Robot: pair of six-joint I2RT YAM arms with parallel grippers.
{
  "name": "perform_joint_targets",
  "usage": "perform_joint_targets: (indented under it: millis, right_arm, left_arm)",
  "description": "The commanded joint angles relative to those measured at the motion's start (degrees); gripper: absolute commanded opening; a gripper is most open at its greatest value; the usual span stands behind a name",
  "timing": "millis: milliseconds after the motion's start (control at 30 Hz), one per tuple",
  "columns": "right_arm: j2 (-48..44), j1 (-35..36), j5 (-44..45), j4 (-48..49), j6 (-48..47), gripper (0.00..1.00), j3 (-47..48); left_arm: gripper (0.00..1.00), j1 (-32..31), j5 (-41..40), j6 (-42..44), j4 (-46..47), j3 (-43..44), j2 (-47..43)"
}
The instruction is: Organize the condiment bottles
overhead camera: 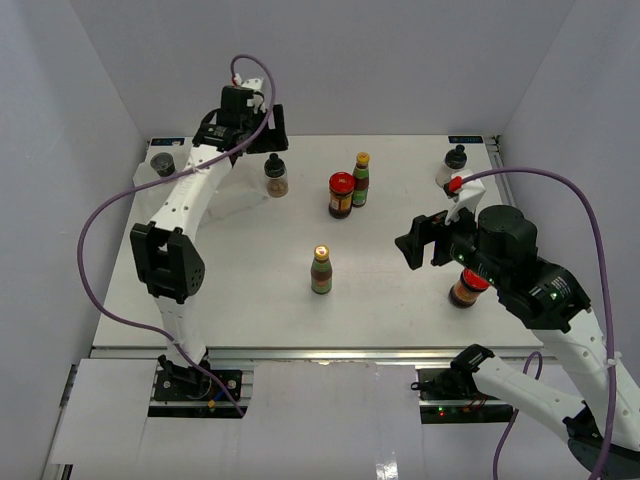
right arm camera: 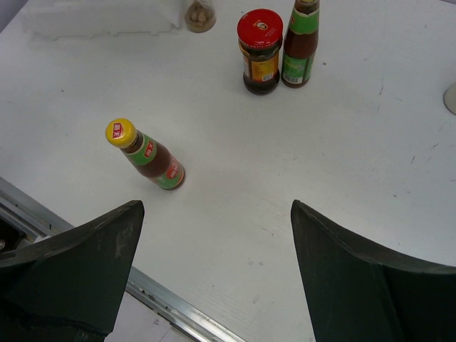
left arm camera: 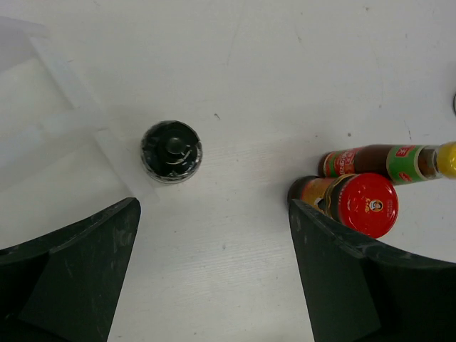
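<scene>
Both arms are hovering over the table, jaws standing wide apart, nothing gripped.
Left gripper is hanging at the far side above a black-capped shaker, which is sitting just beside the clear tray. A red-lidded jar and a yellow-capped sauce bottle are standing together mid-table; a second sauce bottle is standing alone nearer the front. Right gripper is facing these, with a second red-lidded jar partly hidden under its arm.
</scene>
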Motion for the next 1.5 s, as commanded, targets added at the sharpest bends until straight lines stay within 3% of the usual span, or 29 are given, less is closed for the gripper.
perform_joint_targets:
  millis: [0, 500, 1033, 1467]
  right_arm:
    - [-1.9, 0.1, -0.7, -0.6, 1.0, 0.9, 1.3]
    - [-1.8, 0.1, 1.5, -0.4, -0.3, 0.9, 1.3]
    - [-1.3, 0.1, 3.8, 0.0, -2.3, 0.9, 0.6]
    - [-0.1, 0.1, 4.5, 1.2, -3.7, 0.9, 0.2]
  left_arm:
    - [0.96, 1.5, -0.3, 1.8, 1.1, 1.4, 0.9]
    - [0.91, -1.3, 1.4, 5.2, 3.0, 4.0, 10.9]
    - [0.94, -2.3, -6.9, 6.5, 5.2, 3.6, 15.2]
    - [0.92, -2.3, -6.5, 7.1, 5.3, 5.8, 18.9]
